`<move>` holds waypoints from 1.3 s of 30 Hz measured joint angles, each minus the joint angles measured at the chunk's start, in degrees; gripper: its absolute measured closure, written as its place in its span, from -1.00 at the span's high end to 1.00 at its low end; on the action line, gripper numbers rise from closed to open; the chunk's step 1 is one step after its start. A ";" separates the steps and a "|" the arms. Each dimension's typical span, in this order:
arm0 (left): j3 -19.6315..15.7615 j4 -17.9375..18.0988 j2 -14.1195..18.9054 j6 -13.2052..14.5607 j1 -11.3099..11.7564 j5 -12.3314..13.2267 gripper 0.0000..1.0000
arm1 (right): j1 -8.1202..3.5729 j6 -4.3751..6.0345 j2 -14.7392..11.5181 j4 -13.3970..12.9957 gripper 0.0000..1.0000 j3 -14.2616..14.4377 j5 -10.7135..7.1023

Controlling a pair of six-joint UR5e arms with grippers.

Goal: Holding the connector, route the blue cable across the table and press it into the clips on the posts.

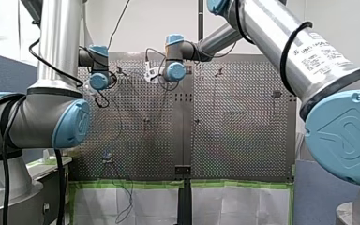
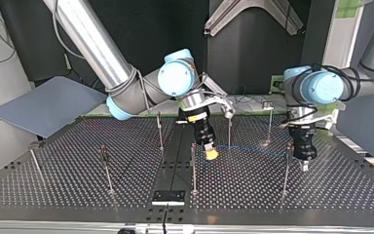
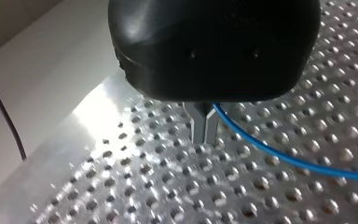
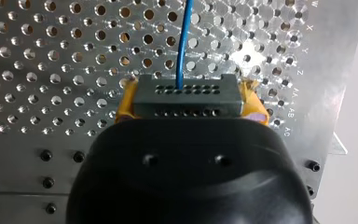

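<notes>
Blue cable (image 2: 253,150), top view, runs low over the worktop (image 2: 78,161) between my right end effector (image 2: 211,154) and my left end effector (image 2: 304,165), among posts (image 2: 193,168). Left wrist view: its metal fingers (image 3: 198,123) are pressed together, cable beside them (pinched or not, unclear). Right wrist view: yellow pads (image 4: 123,109) pinch the connector (image 4: 186,95); keep it square and the cable taut when seating.

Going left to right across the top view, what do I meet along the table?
Grey panel → my right gripper, holding the connector → blue cable → my left gripper.
</notes>
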 joint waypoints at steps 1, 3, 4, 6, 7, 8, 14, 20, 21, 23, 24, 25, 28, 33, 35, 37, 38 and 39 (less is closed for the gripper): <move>0.14 0.00 -0.27 0.07 0.09 -0.07 -1.00 | -0.01 -0.02 0.01 0.00 -1.00 0.00 0.00; 0.40 -0.05 -0.63 0.13 0.34 -0.27 -1.00 | -0.02 -0.05 0.02 0.00 -1.00 -0.02 0.00; 0.47 -0.09 -0.71 0.13 0.42 -0.37 -1.00 | -0.03 -0.10 0.03 0.00 -1.00 -0.02 0.00; 0.57 -0.27 -0.82 0.16 0.59 -0.76 -1.00 | -0.03 -0.34 0.04 -0.03 -1.00 -0.03 0.00; 0.59 -0.38 -0.84 0.18 0.65 -0.96 -1.00 | -0.04 -0.47 0.04 -0.04 -1.00 -0.03 0.01; 0.60 -0.51 -0.85 0.23 0.70 -1.14 -1.00 | -0.04 -0.64 0.04 -0.06 -1.00 -0.04 0.00; 0.62 -1.40 -0.84 0.67 0.74 -1.67 -1.00 | -0.04 -1.15 0.05 -0.09 -1.00 -0.06 -0.02; 0.62 -2.59 -0.84 1.24 0.42 -2.64 -0.62 | 0.01 -1.46 0.07 -0.15 -1.00 -0.08 -0.16; 0.62 -3.04 -0.82 1.52 0.28 -3.08 -0.36 | 0.04 -1.47 0.07 -0.15 -1.00 -0.08 -0.16; 0.62 -3.86 -0.79 2.10 0.10 -3.89 0.07 | 0.09 -1.49 0.09 -0.16 -1.00 -0.08 -0.17; 0.61 -4.40 -0.76 2.56 0.00 -4.44 0.35 | 0.11 -1.49 0.09 -0.16 -1.00 -0.08 -0.17; 0.61 -4.85 -0.71 2.93 -0.08 -4.88 0.35 | 0.13 -1.49 0.09 -0.15 -1.00 -0.08 -0.17; 0.60 -6.46 -0.38 4.22 -0.34 -6.50 1.00 | 0.18 -1.49 0.09 -0.12 -1.00 -0.08 -0.17; 0.51 -9.10 1.29 4.15 -0.86 -9.12 1.00 | 0.21 -1.50 0.07 -0.10 -1.00 -0.08 -0.18; 0.27 -9.92 2.07 3.57 -0.96 -9.87 1.00 | 0.22 -1.50 0.07 -0.09 -1.00 -0.08 -0.18; -0.21 -10.92 3.01 2.77 -1.06 -10.15 1.00 | 0.26 -1.50 0.06 -0.09 -1.00 -0.08 -0.18; -0.50 -11.32 3.42 2.38 -1.12 -10.05 1.00 | 0.28 -1.48 0.06 -0.09 -1.00 -0.08 -0.17; -0.94 -11.87 3.97 1.90 -1.21 -9.76 1.00 | 0.28 -1.45 0.06 -0.11 -1.00 -0.08 -0.15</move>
